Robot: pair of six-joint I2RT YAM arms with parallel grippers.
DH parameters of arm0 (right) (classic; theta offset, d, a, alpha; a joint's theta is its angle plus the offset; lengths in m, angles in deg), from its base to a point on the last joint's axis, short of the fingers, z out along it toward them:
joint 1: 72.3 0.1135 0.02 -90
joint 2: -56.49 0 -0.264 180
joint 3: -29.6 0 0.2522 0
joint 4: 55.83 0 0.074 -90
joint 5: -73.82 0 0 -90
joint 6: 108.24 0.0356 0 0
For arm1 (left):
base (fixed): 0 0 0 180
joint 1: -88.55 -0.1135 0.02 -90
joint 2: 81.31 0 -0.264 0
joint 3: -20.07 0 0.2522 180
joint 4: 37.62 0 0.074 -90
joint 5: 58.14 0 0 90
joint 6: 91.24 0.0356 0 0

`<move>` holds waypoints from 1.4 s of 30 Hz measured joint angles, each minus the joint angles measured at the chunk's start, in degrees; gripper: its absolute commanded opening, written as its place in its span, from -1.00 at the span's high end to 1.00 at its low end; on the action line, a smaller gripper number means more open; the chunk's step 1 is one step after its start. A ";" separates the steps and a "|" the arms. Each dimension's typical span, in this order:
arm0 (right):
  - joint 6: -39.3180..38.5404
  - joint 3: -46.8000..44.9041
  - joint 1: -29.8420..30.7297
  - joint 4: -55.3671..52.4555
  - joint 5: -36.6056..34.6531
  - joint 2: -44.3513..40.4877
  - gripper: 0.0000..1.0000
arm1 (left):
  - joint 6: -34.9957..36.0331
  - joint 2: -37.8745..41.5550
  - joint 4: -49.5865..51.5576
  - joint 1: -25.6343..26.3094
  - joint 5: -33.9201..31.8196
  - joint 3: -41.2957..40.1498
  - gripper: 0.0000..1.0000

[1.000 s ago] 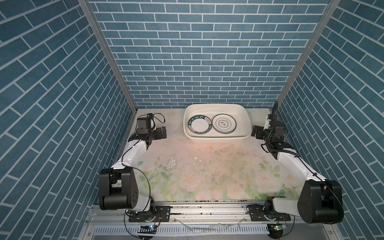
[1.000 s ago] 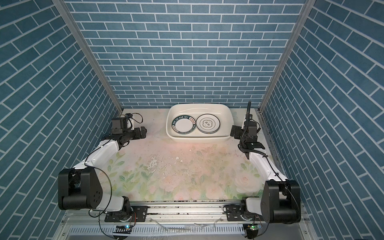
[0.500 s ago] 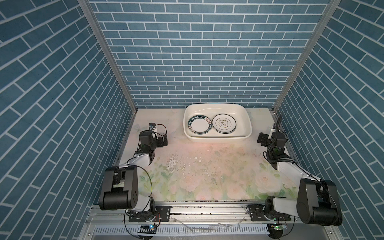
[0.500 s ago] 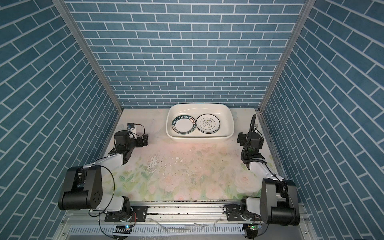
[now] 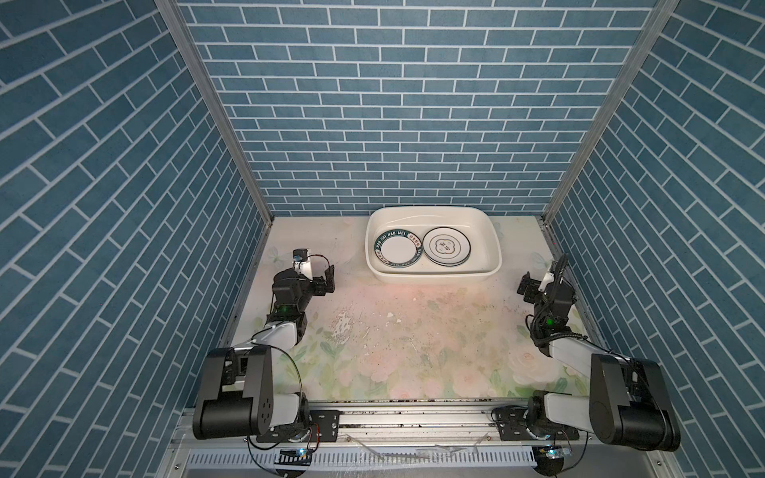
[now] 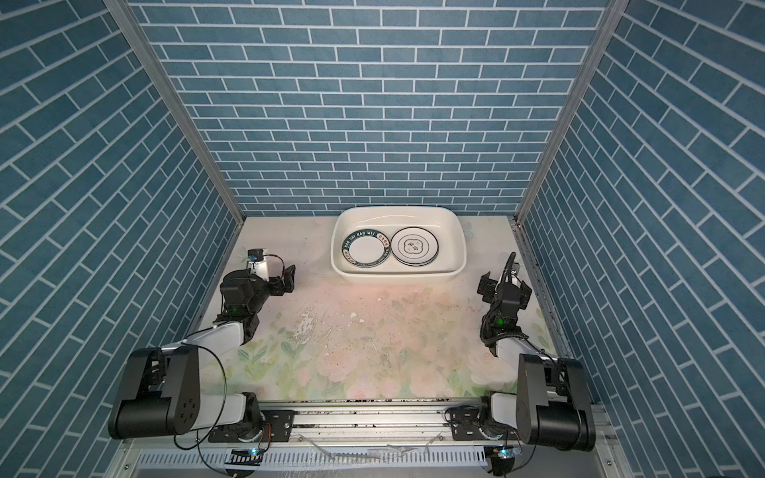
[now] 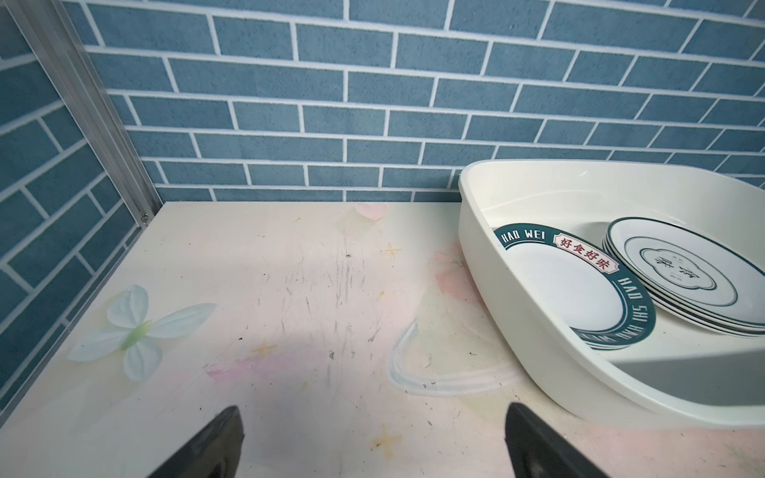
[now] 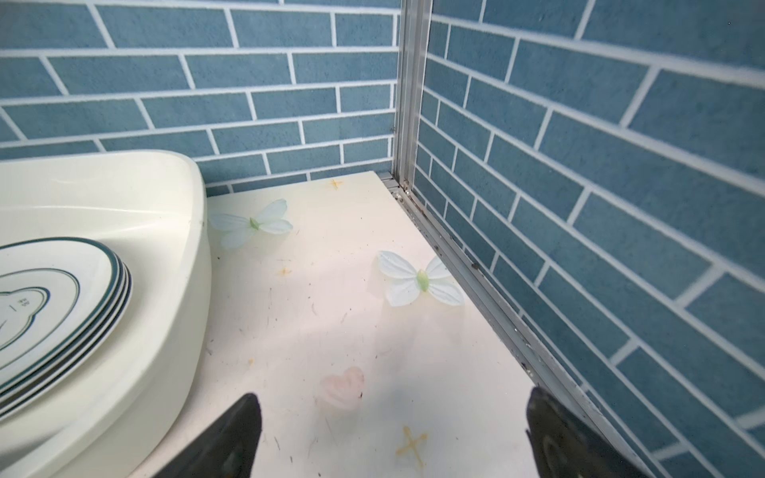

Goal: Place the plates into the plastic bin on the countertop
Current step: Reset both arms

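Seeing round white plates (image 5: 398, 253) piled flat to fit the cream rectangular plastic bin (image 5: 434, 276), I find left end effector (image 7: 372, 409) and right end effector (image 8: 391, 397) released, empty.

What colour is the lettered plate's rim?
Dark teal, on the lettered plate; clearest in left wrist view.

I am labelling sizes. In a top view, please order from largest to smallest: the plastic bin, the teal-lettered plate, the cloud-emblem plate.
1. plastic bin
2. teal-lettered plate and cloud-emblem plate: they look alike, so unranked.
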 measured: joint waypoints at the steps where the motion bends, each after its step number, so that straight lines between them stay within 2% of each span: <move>1: -0.22 0.09 -0.24 0.22 0.00 0.00 -0.98 | -0.13 0.42 0.61 0.00 -0.90 0.07 -0.99; 5: -0.17 0.87 -1.36 0.61 0.04 0.20 -0.98 | -1.22 0.92 3.80 -0.96 -5.40 1.07 -0.99; 9: -0.13 1.92 -1.88 0.87 0.98 1.97 -0.98 | -1.86 0.20 6.08 -2.69 -7.02 1.90 -0.99; 12: -0.13 1.95 -1.92 0.57 1.57 1.90 -0.98 | -1.40 0.20 5.99 -3.19 -6.43 0.98 -0.99; 17: -0.17 1.20 -2.14 -0.11 1.53 -0.46 -0.98 | 0.17 -0.87 0.90 -3.21 -2.56 -5.16 -0.99; 21: -0.15 0.02 -2.36 -0.22 1.51 -2.86 -0.98 | 0.74 -5.07 -6.43 -3.43 -1.22 -6.97 -0.99; 27: 0.37 -0.07 -2.62 -2.08 4.20 -2.75 -0.98 | 1.77 -12.09 -24.35 -3.34 0.26 -14.99 -0.99; 31: 1.86 -4.92 -2.62 0.68 5.53 -5.27 -0.98 | 1.79 -14.03 -30.29 -3.41 0.42 -17.20 -0.99; 36: 2.51 -8.98 -2.62 5.27 5.49 -0.59 -0.98 | 1.84 -12.87 -29.33 -3.39 1.07 -13.99 -0.99; 42: 3.32 -6.67 -2.62 10.19 6.88 8.94 -0.98 | 2.58 -12.09 -23.58 -2.34 -0.02 -8.94 -0.99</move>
